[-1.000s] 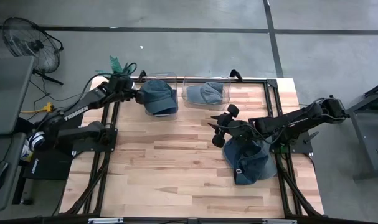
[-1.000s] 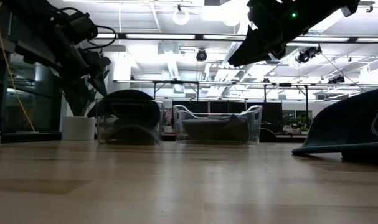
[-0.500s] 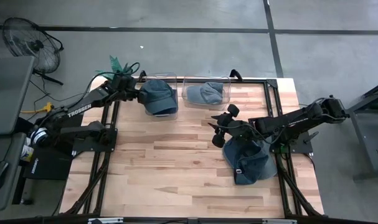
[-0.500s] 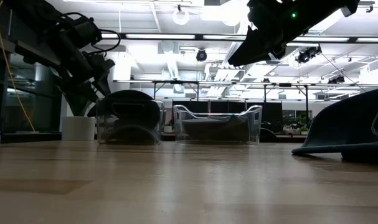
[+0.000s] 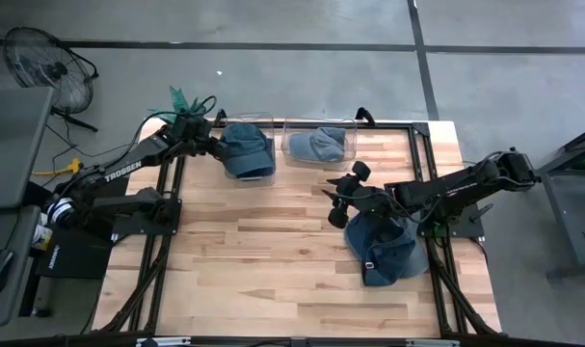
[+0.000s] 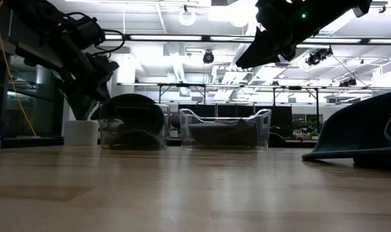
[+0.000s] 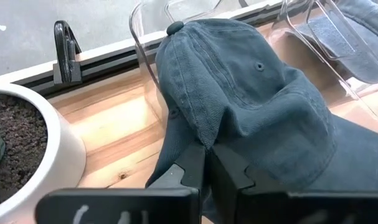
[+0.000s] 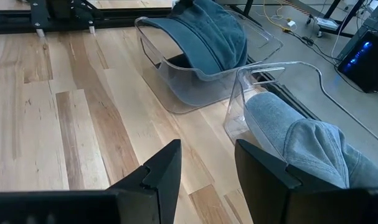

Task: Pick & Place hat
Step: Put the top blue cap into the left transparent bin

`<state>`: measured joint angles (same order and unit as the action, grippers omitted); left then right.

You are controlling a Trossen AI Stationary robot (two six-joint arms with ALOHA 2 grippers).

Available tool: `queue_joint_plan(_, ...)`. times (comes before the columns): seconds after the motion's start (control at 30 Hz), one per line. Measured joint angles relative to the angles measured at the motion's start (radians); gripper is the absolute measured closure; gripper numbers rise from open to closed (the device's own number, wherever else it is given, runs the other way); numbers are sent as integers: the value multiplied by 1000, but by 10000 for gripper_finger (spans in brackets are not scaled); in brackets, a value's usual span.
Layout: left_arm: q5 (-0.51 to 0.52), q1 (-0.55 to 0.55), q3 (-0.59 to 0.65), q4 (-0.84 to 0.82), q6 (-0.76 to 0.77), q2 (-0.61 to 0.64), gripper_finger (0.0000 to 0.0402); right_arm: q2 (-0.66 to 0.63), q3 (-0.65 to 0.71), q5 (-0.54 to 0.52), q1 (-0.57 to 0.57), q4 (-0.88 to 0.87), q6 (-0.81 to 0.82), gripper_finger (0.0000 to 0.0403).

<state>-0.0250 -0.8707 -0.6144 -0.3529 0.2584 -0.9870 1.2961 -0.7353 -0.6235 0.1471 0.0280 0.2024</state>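
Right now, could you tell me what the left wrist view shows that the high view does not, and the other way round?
Only the left wrist view shows the left gripper shut on a fold of the dark cap, and the soil in the white pot beside it.

Only the high view shows the right gripper hovering open over the table, next to a third cap, and a fan on the floor.

Both show the dark cap sitting over its clear bin, with a lighter cap in the neighbouring bin.
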Motion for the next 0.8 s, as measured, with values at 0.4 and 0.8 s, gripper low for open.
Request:
queue_joint_plan(0.4, -91, 0, -62, 18, -127, 17, 399, 0, 0, -2, 0, 0, 3, 258)
queue_joint_plan(0.8, -223, 0, -79, 148, -209, -67, 400, 0, 0, -3, 0, 0, 3, 258)
